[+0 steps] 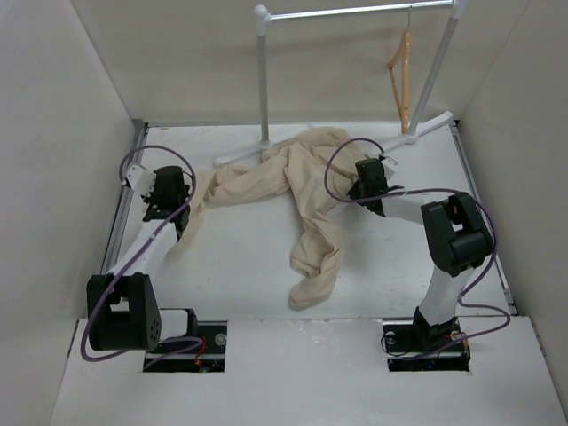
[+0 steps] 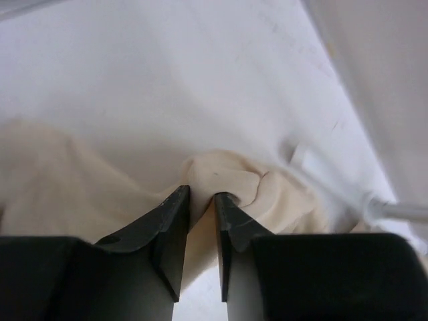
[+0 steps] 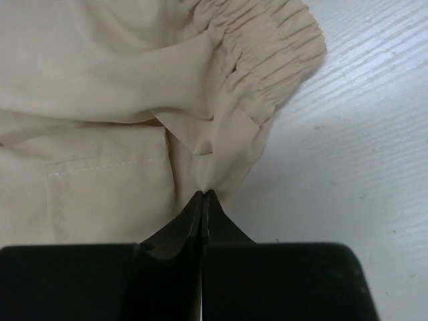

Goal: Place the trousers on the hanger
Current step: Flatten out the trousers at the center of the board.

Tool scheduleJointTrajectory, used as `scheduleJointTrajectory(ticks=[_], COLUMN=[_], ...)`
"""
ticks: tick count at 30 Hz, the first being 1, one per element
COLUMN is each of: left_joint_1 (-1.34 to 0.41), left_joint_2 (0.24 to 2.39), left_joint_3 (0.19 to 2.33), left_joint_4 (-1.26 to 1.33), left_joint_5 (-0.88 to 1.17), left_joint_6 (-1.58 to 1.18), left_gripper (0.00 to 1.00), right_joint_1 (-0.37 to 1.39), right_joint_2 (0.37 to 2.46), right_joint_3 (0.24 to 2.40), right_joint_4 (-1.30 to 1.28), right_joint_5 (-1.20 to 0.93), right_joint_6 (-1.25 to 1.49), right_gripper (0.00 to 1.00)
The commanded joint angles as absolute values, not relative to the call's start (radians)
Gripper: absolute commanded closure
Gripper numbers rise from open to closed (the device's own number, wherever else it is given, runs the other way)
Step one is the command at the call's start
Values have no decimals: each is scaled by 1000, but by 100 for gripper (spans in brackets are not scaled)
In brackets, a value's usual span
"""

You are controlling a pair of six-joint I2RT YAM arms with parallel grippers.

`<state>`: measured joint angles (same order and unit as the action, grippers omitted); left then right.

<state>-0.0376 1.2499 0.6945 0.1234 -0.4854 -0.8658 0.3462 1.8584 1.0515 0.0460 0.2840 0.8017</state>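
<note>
The beige trousers [image 1: 306, 182] lie crumpled on the table, one leg reaching left and the other running toward the near edge. The orange-tan wooden hanger [image 1: 404, 75] hangs by its hook from the rack's rail at the back right. My left gripper [image 1: 184, 191] is at the end of the left leg; in the left wrist view [image 2: 202, 197] its jaws are slightly open around a fold of the trousers [image 2: 221, 175]. My right gripper [image 1: 359, 184] is at the waist side; in the right wrist view [image 3: 202, 194] its jaws pinch the trousers [image 3: 100, 100] just below the elastic waistband [image 3: 267, 47].
The white-and-silver garment rack [image 1: 264, 80] stands at the back, its feet on the table behind the trousers. White walls enclose the table on the left, right and back. The rack's foot [image 2: 394, 210] shows at the right edge of the left wrist view.
</note>
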Motion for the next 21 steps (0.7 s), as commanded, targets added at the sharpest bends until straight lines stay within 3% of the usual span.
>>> scheduleJointTrajectory(ticks=[1, 4, 9, 13, 16, 21], left_joint_1=[-7, -60, -131, -184, -411, -874], left_joint_2=[1285, 1235, 1097, 1049, 1005, 1043], left_joint_3=[824, 749, 517, 495, 499, 479], left_joint_4=[54, 29, 40, 12, -23, -136], left_joint_5=[-468, -460, -466, -408, -341, -351], left_joint_6=[-809, -773, -784, -805, -850, -992], left_gripper=[71, 53, 45, 45, 48, 45], right_joint_1=[340, 340, 282, 269, 272, 206], right_joint_2=[1738, 1616, 1363, 1097, 950, 887], right_joint_3=[984, 875, 688, 542, 499, 494], right_joint_4=[92, 117, 106, 25, -78, -121], right_joint_5=[317, 363, 402, 454, 524, 499], right_joint_6=[818, 819, 842, 902, 922, 884], right_gripper=[100, 100, 100, 100, 100, 100])
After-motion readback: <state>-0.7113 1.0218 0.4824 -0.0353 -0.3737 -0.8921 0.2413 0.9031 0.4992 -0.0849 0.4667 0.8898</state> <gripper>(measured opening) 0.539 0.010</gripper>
